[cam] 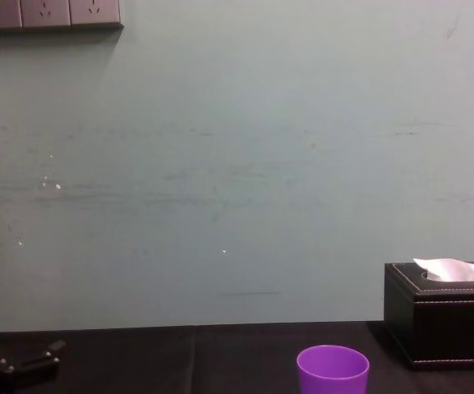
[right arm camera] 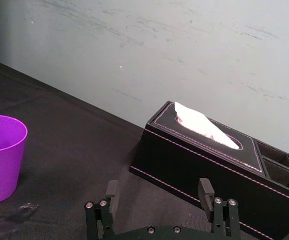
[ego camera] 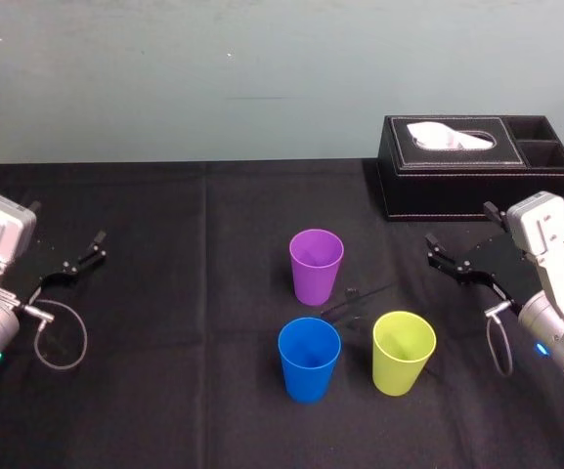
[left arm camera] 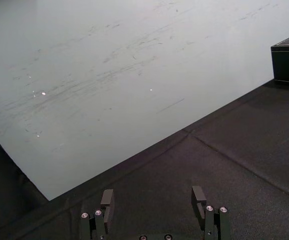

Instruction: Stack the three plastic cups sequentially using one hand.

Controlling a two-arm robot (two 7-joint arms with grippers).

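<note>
Nothing stacked yet. Three plastic cups upright, mouths up, apart from one another on the black cloth [ego camera: 164, 332]: purple cup [ego camera: 316, 266] at the centre of the head view, blue cup [ego camera: 309, 359] just below it, yellow-green cup [ego camera: 404, 352] to the right of the blue.

Right gripper [right arm camera: 158, 189]: hangs at the right edge of the head view, near the yellow-green cup, jaws spread wide, gripping nothing. Left gripper [left arm camera: 153, 197]: sits at the left edge of the head view, well apart from the cups, equally wide open and empty.

Likely trouble from here:
- Smooth, tapered, light walls: a squeeze too high or too hard probably squirts a cup out or tips it.
- Cups close together: an open jaw coming down beside one could easily knock its neighbour over.
- Nesting off-centre: rim catches on rim, the lower cup slides or topples with nothing to steady it.
- A clear scrap [ego camera: 355, 298] lying between the purple and yellow-green cups: could snag a jaw or drag along.

Hard to make out:
- What that clear scrap is.
- Exact height of either gripper above the cloth.
- Purple cup's base, cut off at the bottom edge of the chest view.
- Tissue box [ego camera: 472, 166], cropped at the lower right edge of the chest view.
</note>
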